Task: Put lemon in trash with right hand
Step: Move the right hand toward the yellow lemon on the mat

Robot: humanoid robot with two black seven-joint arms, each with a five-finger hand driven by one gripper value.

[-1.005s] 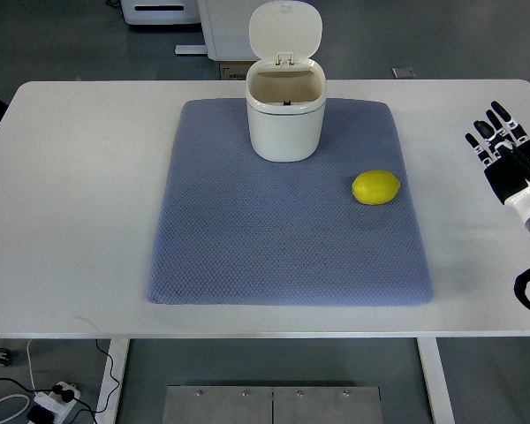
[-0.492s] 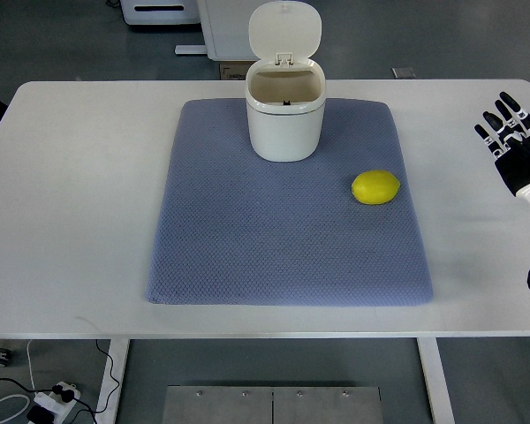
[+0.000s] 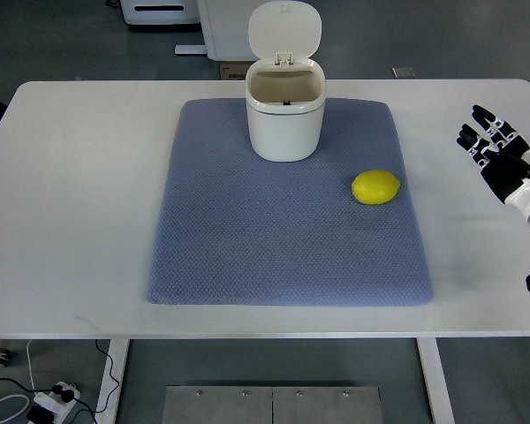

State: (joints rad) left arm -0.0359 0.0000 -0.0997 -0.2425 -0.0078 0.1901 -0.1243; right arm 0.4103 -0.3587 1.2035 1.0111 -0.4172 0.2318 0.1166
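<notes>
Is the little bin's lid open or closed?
Open. The small white trash bin stands upright on the blue mat, its hinged lid flipped up behind, showing the inside.

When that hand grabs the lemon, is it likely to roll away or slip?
The lemon is rounded and smooth-skinned, so a nudge could probably roll it. It lies on the textured blue mat, which likely damps rolling. It looks firm, so the right hand, open and well to its right, should be able to close on it without crushing it, though the skin might slip.
</notes>
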